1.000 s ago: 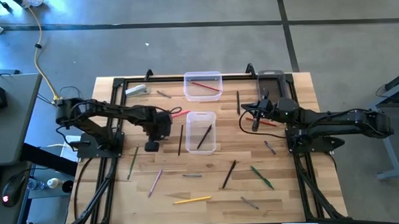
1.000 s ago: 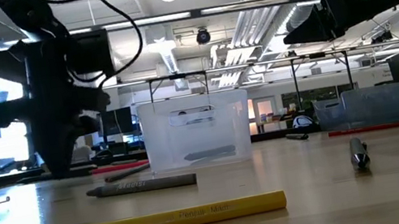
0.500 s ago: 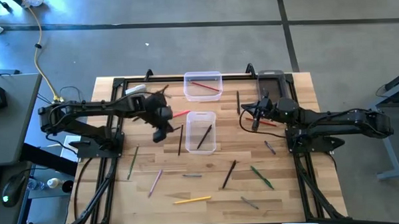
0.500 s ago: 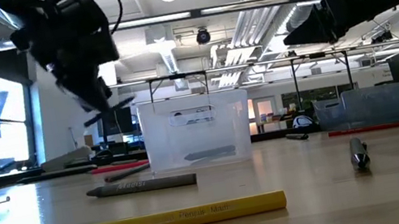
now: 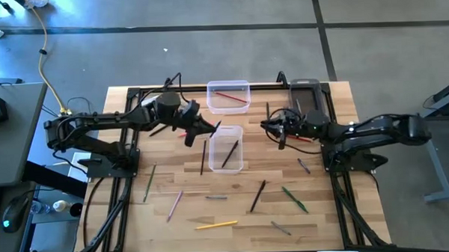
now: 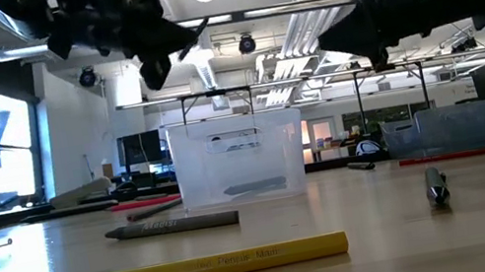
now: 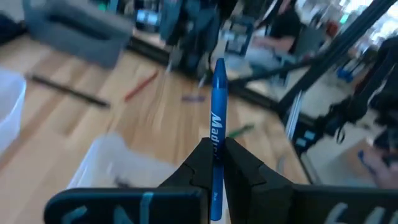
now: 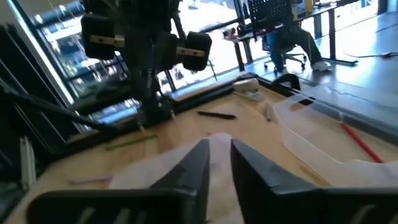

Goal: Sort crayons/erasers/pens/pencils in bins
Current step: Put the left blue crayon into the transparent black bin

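Up close, the left tool (image 7: 216, 163) has its fingers pinched on a blue crayon (image 7: 217, 118), a slim paper-wrapped stick with white lettering, its point sticking out well past the fingertips. From above, that tool (image 5: 202, 130) hangs over the wooden counter (image 5: 332, 212) just beside the near clear bin (image 5: 227, 148), at the corner facing the left arm. That bin is a see-through plastic tub with rounded corners, and a dark stick lies slantwise inside it. A second clear bin (image 5: 228, 96) sits behind it with a red stick inside, and a smoky dark bin (image 5: 306, 95) stands at the far edge on the right arm's side.

The right tool (image 5: 272, 129) hovers between the near clear bin and the dark one; its fingers (image 8: 191, 163) stand slightly apart with nothing between them.

Loose sticks lie scattered over the plank surface, among them a yellow pencil (image 5: 216, 225) and a green one (image 5: 294, 199) on the near side.
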